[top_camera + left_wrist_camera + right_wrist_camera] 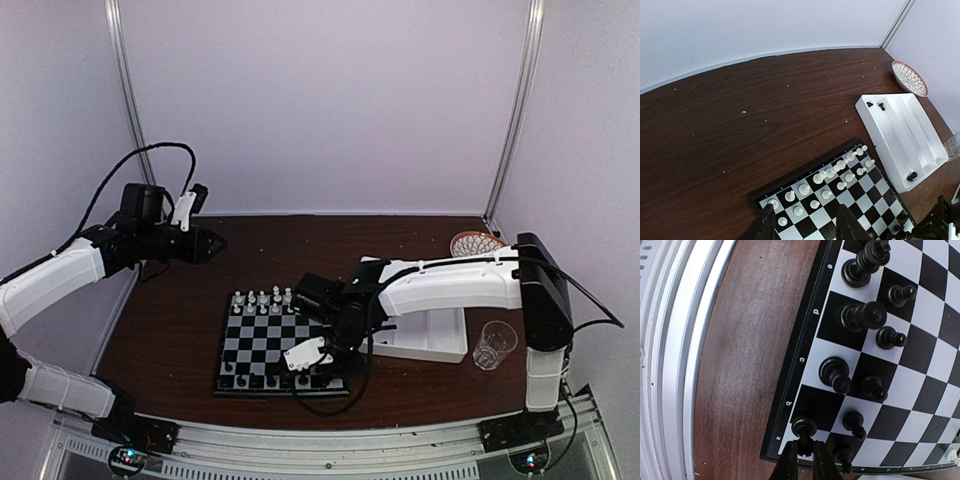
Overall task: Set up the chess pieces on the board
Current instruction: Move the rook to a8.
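One black piece [804,426] at the board's [801,347] corner is pinched in the right claw [807,447]. Keep it upright and centred on its square. Left claw [805,215] gapes empty.

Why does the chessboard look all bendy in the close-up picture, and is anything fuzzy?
Right wrist view: the wide lens bows the straight border of the board and the metal rail beside it. Left wrist view: the far edge of the table curves the same way. Top view: lines stay nearly straight, the light is soft and even, but the tiny chess pieces look fuzzy.
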